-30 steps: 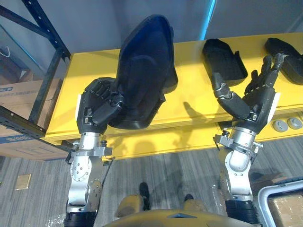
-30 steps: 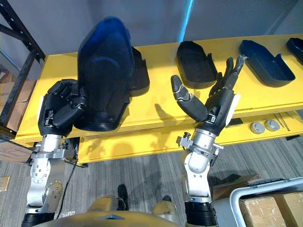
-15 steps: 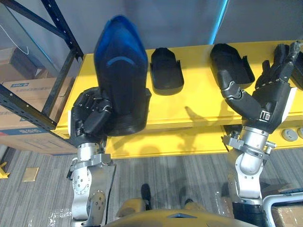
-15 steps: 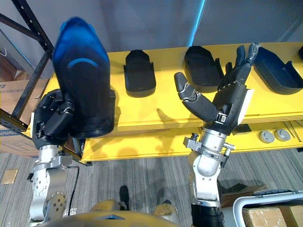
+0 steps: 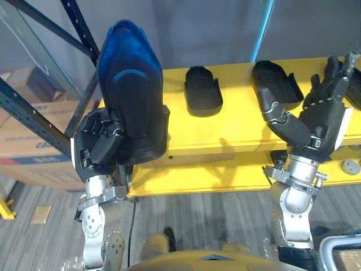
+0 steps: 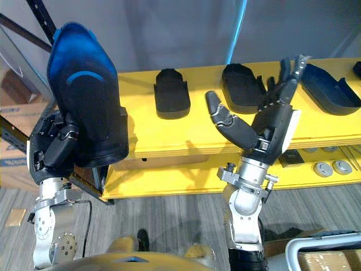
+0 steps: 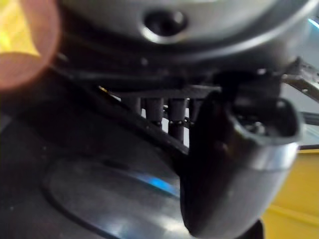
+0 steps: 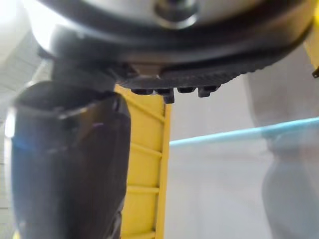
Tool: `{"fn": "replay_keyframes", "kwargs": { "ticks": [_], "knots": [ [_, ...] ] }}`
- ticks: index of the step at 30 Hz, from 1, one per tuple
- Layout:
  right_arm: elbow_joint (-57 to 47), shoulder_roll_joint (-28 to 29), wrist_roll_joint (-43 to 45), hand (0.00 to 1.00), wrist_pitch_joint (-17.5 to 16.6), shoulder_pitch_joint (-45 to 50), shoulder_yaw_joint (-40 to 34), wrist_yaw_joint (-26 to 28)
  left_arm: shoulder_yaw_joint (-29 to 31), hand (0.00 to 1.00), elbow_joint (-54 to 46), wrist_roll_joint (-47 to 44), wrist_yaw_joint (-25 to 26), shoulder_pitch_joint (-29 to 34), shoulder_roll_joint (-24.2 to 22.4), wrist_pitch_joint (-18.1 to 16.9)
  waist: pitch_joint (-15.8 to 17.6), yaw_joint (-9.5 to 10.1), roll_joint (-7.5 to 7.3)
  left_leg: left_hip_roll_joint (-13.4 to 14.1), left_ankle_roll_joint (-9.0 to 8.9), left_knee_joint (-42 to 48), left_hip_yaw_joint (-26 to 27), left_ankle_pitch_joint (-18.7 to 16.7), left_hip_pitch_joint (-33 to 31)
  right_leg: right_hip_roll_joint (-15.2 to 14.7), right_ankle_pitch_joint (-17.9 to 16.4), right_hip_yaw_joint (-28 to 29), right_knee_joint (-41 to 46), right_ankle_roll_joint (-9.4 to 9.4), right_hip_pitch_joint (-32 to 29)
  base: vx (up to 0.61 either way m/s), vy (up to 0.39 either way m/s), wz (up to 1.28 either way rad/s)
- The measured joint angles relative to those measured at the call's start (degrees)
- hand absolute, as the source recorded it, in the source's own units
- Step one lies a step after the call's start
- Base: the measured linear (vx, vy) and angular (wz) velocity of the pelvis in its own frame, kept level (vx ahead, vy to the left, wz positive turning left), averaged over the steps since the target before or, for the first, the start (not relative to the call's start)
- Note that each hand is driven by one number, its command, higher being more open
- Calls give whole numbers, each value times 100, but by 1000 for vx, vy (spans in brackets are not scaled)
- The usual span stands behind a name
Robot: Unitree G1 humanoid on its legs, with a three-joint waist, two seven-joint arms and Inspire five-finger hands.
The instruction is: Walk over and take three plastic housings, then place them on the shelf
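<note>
My left hand [image 5: 97,144] is shut on a large dark plastic housing [image 5: 131,101] with a blue sheen, held upright in front of the yellow table [image 5: 225,132]. The left wrist view has the thumb [image 7: 239,164] curled against the housing's dark surface [image 7: 99,194]. On the table lie more black housings: a small one [image 5: 203,91] in the middle, another [image 5: 275,83] to its right and a third [image 6: 330,84] at the far right. My right hand [image 5: 318,113] is raised over the table's front edge, open and holding nothing, its thumb [image 8: 67,164] spread out.
A dark blue steel rack [image 5: 39,121] with slanted braces stands at the left, cardboard boxes [image 5: 25,144] behind it. Round grey parts [image 6: 333,167] lie on the table's lower level at the right. A box in a white frame [image 6: 324,254] sits at the lower right.
The camera has swung left, so the rack has come nearer into view. My left hand still holds the housing off the table, upright. My right hand stays open.
</note>
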Motion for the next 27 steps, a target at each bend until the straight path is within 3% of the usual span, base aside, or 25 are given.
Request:
{"fn": "replay_keyframes", "kwargs": {
  "ticks": [1, 2, 4, 5, 6, 9, 11, 14, 16, 20, 24, 27],
  "knots": [
    [6, 38, -111, 100, 5, 0, -169, -180, 64, 0, 50, 1, 3, -191, 72, 0, 7, -16, -25, -172, 107, -106, 26, 41, 49, -165, 97, -15, 12, 107, -1, 123, 218, 14],
    [10, 95, -131, 100, 11, -7, -275, -290, 154, 0, 91, 2, -2, -332, 131, 12, 7, -12, -19, -264, 222, -263, 73, 128, 159, -244, 220, -47, 34, 85, 2, 134, 228, 3],
    [20, 252, -128, 100, 12, -57, -289, -303, 363, 0, 90, 0, -42, -431, 176, 37, 6, 20, -17, -275, 274, -527, 191, 179, 432, -246, 422, -159, 38, -77, 37, 85, 119, -28],
    [20, 282, -132, 100, 13, -96, -262, -297, 438, 0, 86, -1, -54, -448, 186, 40, 4, 22, -19, -259, 278, -584, 233, 182, 502, -233, 498, -233, 30, -106, 50, 44, 73, -39],
    [20, 279, -194, 100, 12, -186, -196, -283, 513, 0, 75, 1, -57, -458, 213, 61, -26, 6, -13, -206, 277, -649, 265, 181, 536, -134, 615, -228, -87, -262, 58, 27, 46, -21],
    [9, 257, -386, 100, 15, -317, -118, -143, 503, 0, 70, 6, -56, -500, 340, 145, -94, 9, -170, -205, 242, -854, 247, 268, 497, 65, 667, -221, -567, -295, 157, 11, -12, -3],
    [11, 192, -367, 100, 63, -317, -145, 80, 384, 0, 70, 9, -68, -506, 324, 340, -85, -24, -193, -227, 218, -995, 123, 399, 494, 118, 662, -204, -739, -301, 246, -20, -67, 26],
    [27, 0, -315, 100, 146, -311, -315, 356, 284, 0, 73, -2, -110, -505, 303, 523, -58, -26, -148, -199, 124, -1231, -32, 617, 506, 208, 517, -211, -759, -347, 269, -46, -82, 26],
    [34, -110, -105, 100, 151, -312, -440, 647, 311, 0, 83, -8, -68, -504, 296, 563, -39, -24, -109, -165, 88, -1376, -35, 764, 544, 256, 442, -206, -750, -253, 256, -64, -92, 8],
    [33, -274, 160, 100, 267, -312, -473, 1138, 655, 0, 337, -34, 275, -604, 297, 982, -16, -46, 60, 11, -99, -1707, 99, 947, 726, 470, 382, -19, -728, -269, 176, -77, -72, -21],
    [27, -300, -27, 100, 586, -293, -484, 831, 957, 0, 1009, -33, 657, -963, 326, 1252, 58, -201, 144, 138, -146, -1743, 228, 1014, 634, 561, 323, 161, -563, -265, -120, -74, -37, -22],
    [27, -297, -530, 100, 852, 6, -832, 280, 1012, 0, 1075, -143, 831, -1007, 402, 1314, 89, -303, 178, 184, -115, -1727, 393, 1044, 595, 570, 328, 352, -475, -262, -287, 23, -4, -26]
  ]
}}
